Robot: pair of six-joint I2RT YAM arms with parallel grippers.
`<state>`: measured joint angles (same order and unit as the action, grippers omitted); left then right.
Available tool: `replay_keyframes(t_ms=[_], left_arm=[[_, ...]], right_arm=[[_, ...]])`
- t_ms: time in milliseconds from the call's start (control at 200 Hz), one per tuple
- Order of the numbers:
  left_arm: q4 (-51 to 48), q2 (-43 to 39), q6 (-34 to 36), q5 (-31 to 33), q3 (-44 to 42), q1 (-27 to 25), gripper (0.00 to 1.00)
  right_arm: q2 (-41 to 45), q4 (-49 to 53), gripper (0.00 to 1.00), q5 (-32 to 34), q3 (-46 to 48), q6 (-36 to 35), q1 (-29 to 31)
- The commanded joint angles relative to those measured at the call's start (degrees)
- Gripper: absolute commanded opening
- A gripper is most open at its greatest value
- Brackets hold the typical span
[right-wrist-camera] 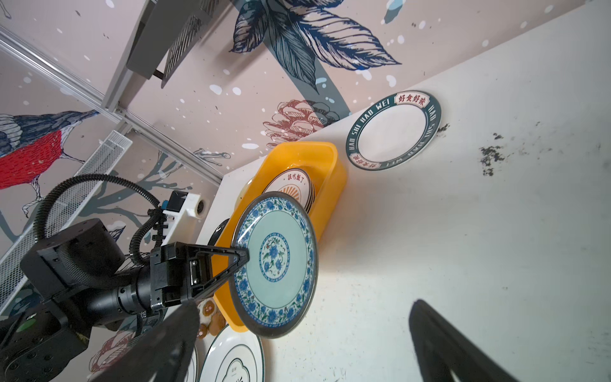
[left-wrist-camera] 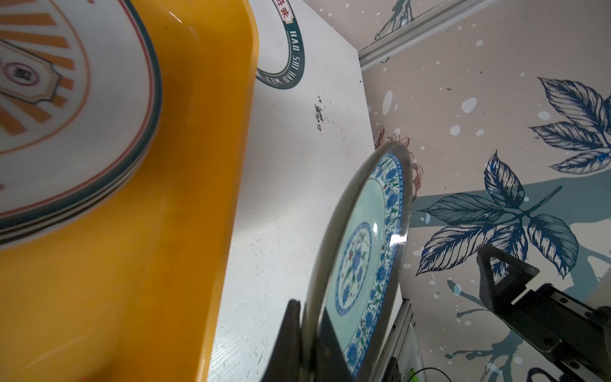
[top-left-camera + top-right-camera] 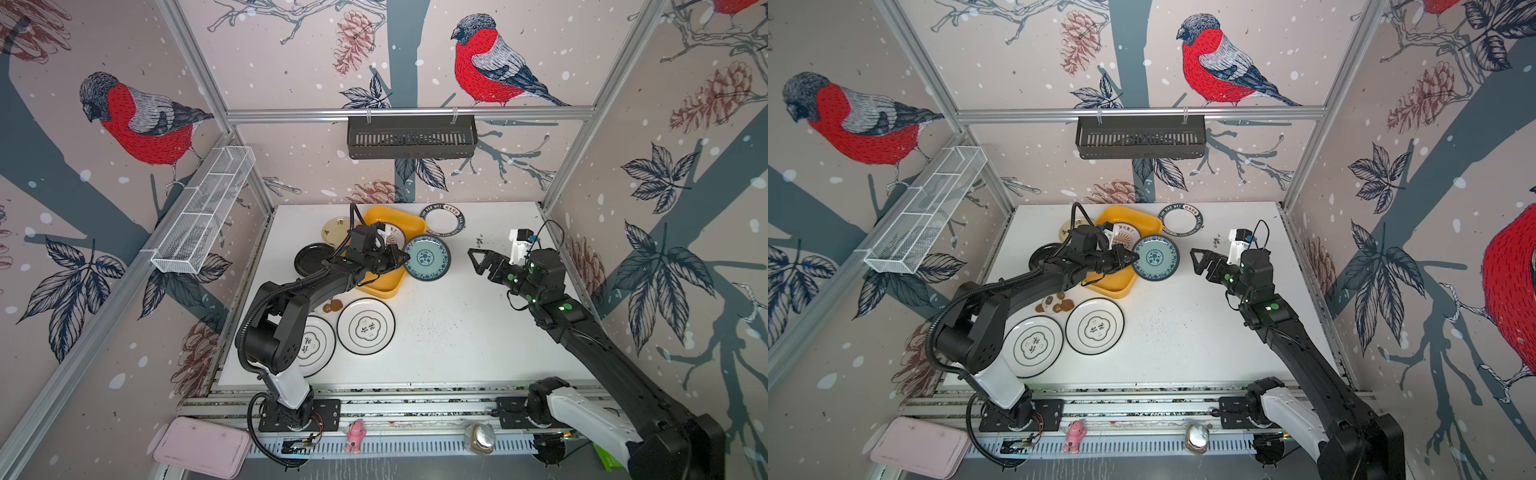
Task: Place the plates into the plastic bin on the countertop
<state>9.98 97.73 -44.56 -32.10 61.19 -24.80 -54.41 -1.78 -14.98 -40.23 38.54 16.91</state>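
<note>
- With left gripper pinched on teal plate rim at center frame, swing over plastic bin, level out.
- Steer right gripper, splayed wide and empty, clear.

Open countertop beside plastic bin

Black slotted basket, hung on rear wall rail | white wire basket, left wall | pink tray, front left corner | pink toy figure, standing on front slotted strip | shiny round object, same strip | brown-and-white toy | bird wallpaper, all walls
</note>
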Motion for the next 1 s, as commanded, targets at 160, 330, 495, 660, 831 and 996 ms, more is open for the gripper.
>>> replay_keyframes(t_ms=[160, 330, 495, 660, 831, 996], left_arm=[[-1.2, -0.7, 0.0, 1.8, 1.1, 7.5, 0.01], [-5.3, 2.6, 2.1, 3.8, 4.3, 12.2, 0.02], [-7.3, 6.8, 2.6, 4.9, 8.2, 14.3, 0.02], [-7.8, 9.8, 2.2, 5.2, 11.3, 14.7, 0.02], [-7.0, 10.1, 1.6, 4.7, 12.0, 14.7, 0.02], [-4.8, 7.7, 0.4, 1.7, 10.3, 14.3, 0.02]], right_arm=[[2.7, -0.6, 1.00, 2.2, -0.4, 0.0, 0.4], [4.2, -1.9, 1.00, 2.0, -0.1, -0.7, 0.8], [4.5, -1.9, 1.00, 2.3, -0.3, -1.0, 1.0], [4.4, -1.5, 1.00, 3.4, -0.5, -1.6, 1.0], [4.2, -1.7, 1.00, 4.3, -0.5, -2.1, 1.0], [3.9, -2.2, 1.00, 4.4, -0.6, -2.0, 1.0]])
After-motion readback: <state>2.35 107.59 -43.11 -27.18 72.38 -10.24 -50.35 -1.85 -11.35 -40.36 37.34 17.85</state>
